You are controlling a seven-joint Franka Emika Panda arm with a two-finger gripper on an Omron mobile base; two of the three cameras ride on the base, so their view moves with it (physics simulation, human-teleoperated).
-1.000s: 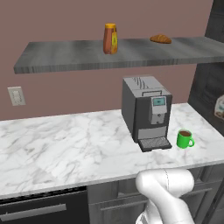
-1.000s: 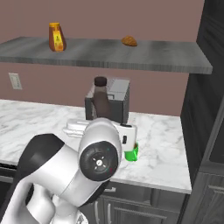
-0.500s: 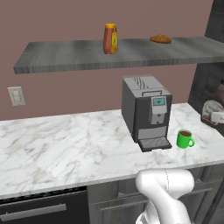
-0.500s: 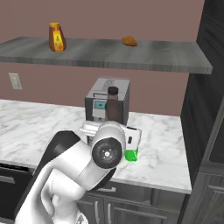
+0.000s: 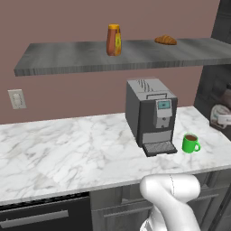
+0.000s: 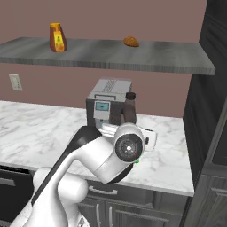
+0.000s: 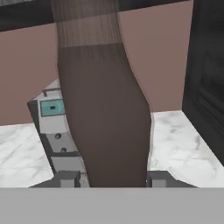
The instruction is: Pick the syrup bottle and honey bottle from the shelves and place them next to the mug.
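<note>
Dark brown pear-shaped syrup bottle (image 7: 103, 113): clamped between the two-finger gripper (image 7: 109, 178), carried above the white marble countertop (image 6: 40, 128), at 3 o'clock of the grey coffee machine (image 5: 150, 115). Bright green mug (image 5: 191, 143): at 4 o'clock of the machine. Amber-orange honey bottle (image 5: 113, 39): on grey wood-grain shelf (image 5: 67, 56). Risk: low grip lets the bottle tip, or it knocks the mug on descent.

The syrup bottle (image 7: 103, 109) stands upright between the two dark fingertips (image 7: 65, 178) at 6 o'clock, clamped by the gripper (image 7: 111, 179). Behind it at 9 o'clock sits a grey coffee machine (image 7: 54, 131) on the marble countertop (image 7: 179, 140); a dark cabinet (image 7: 208, 74) fills 3 o'clock.
</note>
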